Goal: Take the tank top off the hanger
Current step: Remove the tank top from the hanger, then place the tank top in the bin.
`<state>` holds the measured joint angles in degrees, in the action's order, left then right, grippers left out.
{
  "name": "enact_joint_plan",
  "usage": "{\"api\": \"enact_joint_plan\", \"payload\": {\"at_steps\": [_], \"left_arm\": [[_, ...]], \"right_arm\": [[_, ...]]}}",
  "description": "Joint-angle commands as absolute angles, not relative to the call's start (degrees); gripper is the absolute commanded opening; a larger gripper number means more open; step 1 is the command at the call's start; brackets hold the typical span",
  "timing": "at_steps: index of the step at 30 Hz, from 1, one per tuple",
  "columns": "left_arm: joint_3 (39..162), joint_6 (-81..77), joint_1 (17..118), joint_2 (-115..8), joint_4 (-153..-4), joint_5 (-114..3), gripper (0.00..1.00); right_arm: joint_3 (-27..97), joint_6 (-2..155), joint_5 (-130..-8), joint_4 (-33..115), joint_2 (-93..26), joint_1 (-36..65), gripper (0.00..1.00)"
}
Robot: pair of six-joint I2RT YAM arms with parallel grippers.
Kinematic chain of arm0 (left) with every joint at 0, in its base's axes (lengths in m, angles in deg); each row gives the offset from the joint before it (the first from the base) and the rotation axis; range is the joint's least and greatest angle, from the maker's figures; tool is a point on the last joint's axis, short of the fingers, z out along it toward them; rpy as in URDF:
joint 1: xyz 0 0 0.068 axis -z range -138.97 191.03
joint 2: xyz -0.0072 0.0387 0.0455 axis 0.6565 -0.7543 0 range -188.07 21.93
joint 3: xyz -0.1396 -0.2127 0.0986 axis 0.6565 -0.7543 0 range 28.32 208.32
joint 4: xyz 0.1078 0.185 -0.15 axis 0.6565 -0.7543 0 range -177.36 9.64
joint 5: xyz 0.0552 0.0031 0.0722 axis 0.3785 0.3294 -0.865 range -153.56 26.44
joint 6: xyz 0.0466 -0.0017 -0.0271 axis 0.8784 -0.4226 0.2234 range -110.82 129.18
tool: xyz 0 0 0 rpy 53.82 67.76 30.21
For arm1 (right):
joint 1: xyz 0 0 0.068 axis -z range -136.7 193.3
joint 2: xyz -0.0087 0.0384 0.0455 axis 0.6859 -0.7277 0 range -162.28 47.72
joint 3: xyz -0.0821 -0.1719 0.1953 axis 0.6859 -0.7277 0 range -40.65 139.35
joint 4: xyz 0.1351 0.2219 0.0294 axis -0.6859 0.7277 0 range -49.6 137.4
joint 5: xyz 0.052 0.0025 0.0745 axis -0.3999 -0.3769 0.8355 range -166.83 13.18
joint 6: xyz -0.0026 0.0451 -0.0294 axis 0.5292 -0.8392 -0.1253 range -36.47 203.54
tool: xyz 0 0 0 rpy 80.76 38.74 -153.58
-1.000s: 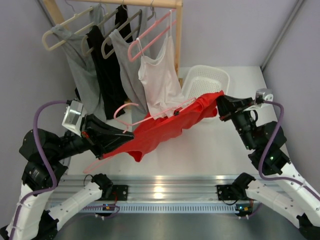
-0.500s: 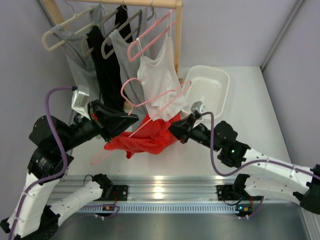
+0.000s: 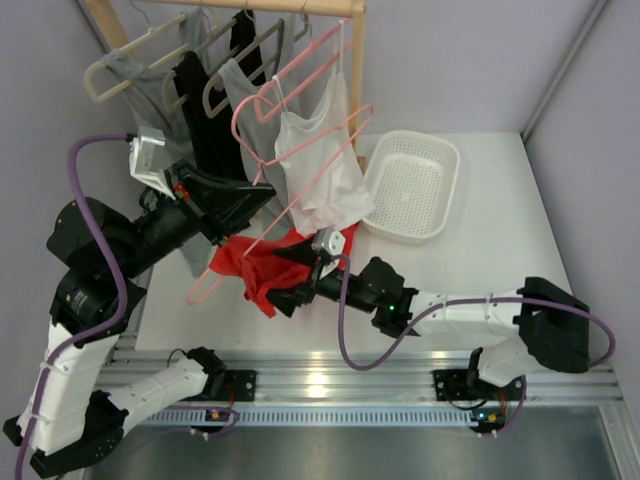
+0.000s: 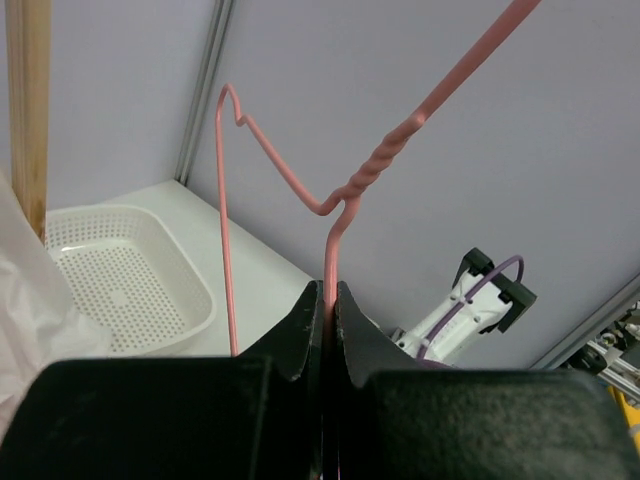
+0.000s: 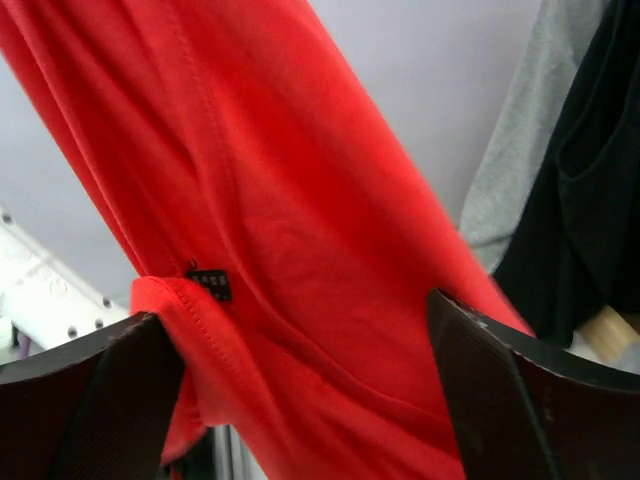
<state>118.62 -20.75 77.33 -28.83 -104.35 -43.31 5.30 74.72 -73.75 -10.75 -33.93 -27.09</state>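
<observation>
I have the left tool [image 4: 327,300] pinched tight on the wire of the pink hanger [image 4: 345,195], just under the twisted neck, and it holds the hanger up off the tabletop [image 3: 470,265] at a steep tilt. In the overhead view the hanger's long axis runs from low on the left up toward the rack on the right. The red tank top [image 3: 258,268] hangs from its lower part in a crumpled bunch, below the left tool and above the near-left part of the tabletop. It is soft, matt red cloth with stitched hems and a small dark tag, and it drapes in long folds. The right tool [image 5: 290,315] has its fingers spread wide and grips nothing. The red cloth fills the gap between them without being pinched, so the garment lies straight ahead of it, touching or very nearly so. The right arm reaches across low from the right and is the only arm free to take the cloth, since the left is busy with the hanger. I judge the next move is to close on a fold and pull down and away along the hanger's slope. A strap could snag on the wire. The white basket [image 3: 412,185] sits well apart, on the far right.
</observation>
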Motion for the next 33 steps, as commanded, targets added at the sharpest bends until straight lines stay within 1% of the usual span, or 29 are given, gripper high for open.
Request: {"api": "enact_joint_plan", "payload": {"at_steps": [1, 5, 10, 11, 12, 13, 14, 15, 16, 18, 19, 22, 23, 26, 27, 29, 32, 33], "left_arm": [[123.8, -22.0, 77.2, -29.7, -101.5, -43.6, 0.0], [126.3, -23.5, 77.2, -31.0, -101.5, -42.9, 0.0], [128.3, -26.4, 77.3, -31.9, -100.0, -39.9, 0.0], [128.2, -26.8, 77.2, -31.9, -99.5, -39.7, 0.0], [127.8, -27.2, 77.2, -31.3, -98.0, -39.3, 0.0], [126.0, -27.8, 77.2, -30.8, -96.4, -39.2, 0.0], [124.0, -28.3, 77.2, -30.0, -94.1, -39.6, 0.0], [121.7, -28.9, 77.2, -27.9, -88.6, -40.3, 0.0], [116.5, -29.0, 77.2, -26.8, -85.3, -42.5, 0.0], [111.5, -27.8, 77.2, -23.6, -77.0, -44.9, 0.0], [109.8, -26.0, 77.2, -23.2, -75.9, -48.1, 0.0], [107.0, -21.3, 77.2, -23.0, -74.9, -51.9, 0.0], [105.8, -20.5, 77.2, -23.0, -74.4, -52.7, 0.0], [103.0, -18.1, 77.2, -22.7, -70.1, -55.9, 0.0], [102.3, -18.0, 77.2, -22.8, -69.7, -56.8, 0.0], [102.8, -17.8, 77.2, -23.1, -69.8, -56.8, 0.0], [103.4, -18.2, 77.2, -23.0, -69.8, -55.5, 0.0], [103.3, -18.2, 77.2, -22.5, -69.8, -55.3, 0.0]], "right_arm": [[8.1, 74.7, -72.3, -25.8, -37.8, -28.0, 0.99], [13.3, 74.7, -70.1, -22.1, -42.4, -28.1, 0.99], [17.9, 74.7, -71.8, -21.3, -47.2, -28.1, 0.98], [18.8, 74.9, -71.1, -20.7, -47.7, -28.1, 0.71], [21.4, 74.7, -70.3, -19.8, -48.3, -28.1, 0.46], [23.1, 74.2, -69.0, -16.7, -49.4, -28.2, 0.26], [24.9, 73.2, -65.7, -14.9, -50.0, -28.2, 0.02], [28.1, 72.9, -64.1, -13.4, -50.5, -28.5, 0.0], [29.4, 72.9, -61.8, -11.4, -51.1, -29.5, 0.0], [31.5, 74.4, -60.6, -10.1, -50.9, -31.2, 0.0], [31.9, 75.1, -59.0, -9.4, -50.7, -32.9, 0.0], [34.0, 77.7, -54.0, -3.2, -49.8, -35.2, 0.0], [34.4, 79.0, -52.4, 1.6, -49.4, -35.4, 0.0], [36.0, 81.6, -47.1, 9.7, -49.2, -36.3, 0.0], [36.1, 82.1, -46.9, 14.3, -49.1, -36.6, 0.0], [34.8, 81.8, -47.7, 16.1, -48.5, -36.9, 0.0], [26.1, 81.3, -55.0, 15.6, -44.7, -36.4, 0.0], [24.1, 81.3, -56.6, 15.4, -41.7, -35.9, 0.0]]}}
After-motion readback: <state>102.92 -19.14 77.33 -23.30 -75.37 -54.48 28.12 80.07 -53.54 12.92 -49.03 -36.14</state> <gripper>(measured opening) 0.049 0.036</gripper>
